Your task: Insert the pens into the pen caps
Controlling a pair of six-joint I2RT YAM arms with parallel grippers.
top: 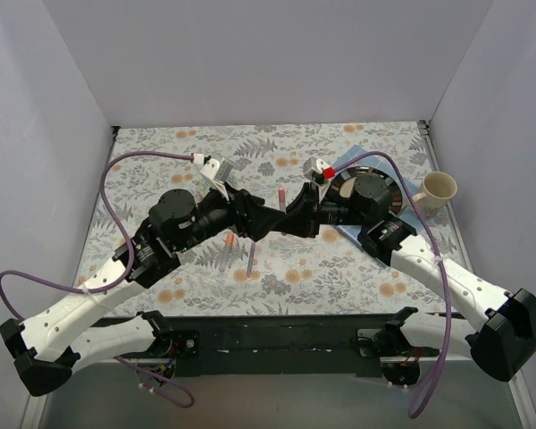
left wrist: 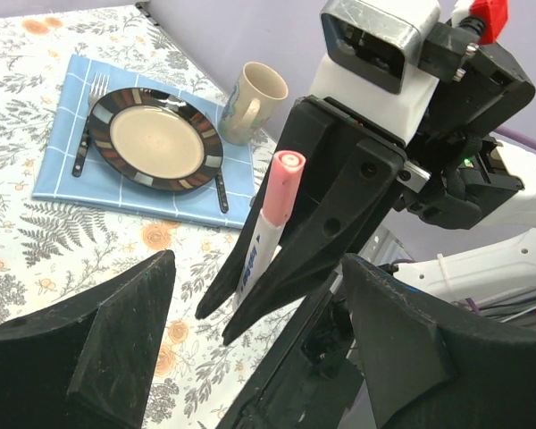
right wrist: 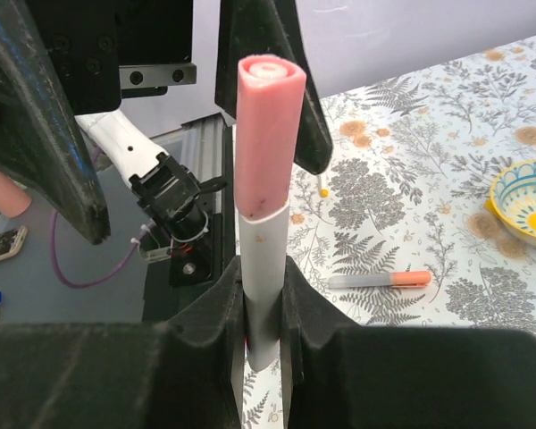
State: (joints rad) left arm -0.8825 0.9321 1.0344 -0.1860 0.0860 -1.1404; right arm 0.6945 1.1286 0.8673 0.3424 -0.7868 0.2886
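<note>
the right gripper (right wrist: pixel 264 308) is clamped on a white-barrelled pen (right wrist: pixel 263 295), which it holds upright by the lower barrel. a pink cap (right wrist: pixel 270 134) is seated over the pen's top end, with its rim meeting the barrel just above the fingers.

the left gripper (left wrist: pixel 257 268) stands spread wide and holds nothing. in its own wrist view, its two fingers (left wrist: pixel 98 349) fill the 7 and 5 o'clock corners, with the capped pen between and beyond them, clear of both. from the right wrist, those dark fingers flank the cap at 10 and 1 o'clock. whether the nearer one touches the cap cannot be told there.

in the overhead view the two arms meet nose to nose over the middle of the floral table (top: pixel 339 268). two more pens lie flat on it at about 7 o'clock from the meeting point: an orange-capped pen (top: pixel 230 239) and, just beside it, a purple-grey pen (top: pixel 250 259).

a dark-rimmed plate (left wrist: pixel 156 138) rests on a blue cloth (left wrist: pixel 58 174) at 2 o'clock on the table, with a fork (left wrist: pixel 94 89) and a knife (left wrist: pixel 221 192) on either side. a cream mug (top: pixel 438 189) stands at 3 o'clock. a yellow and blue bowl (right wrist: pixel 527 201) shows in the right wrist view.
</note>
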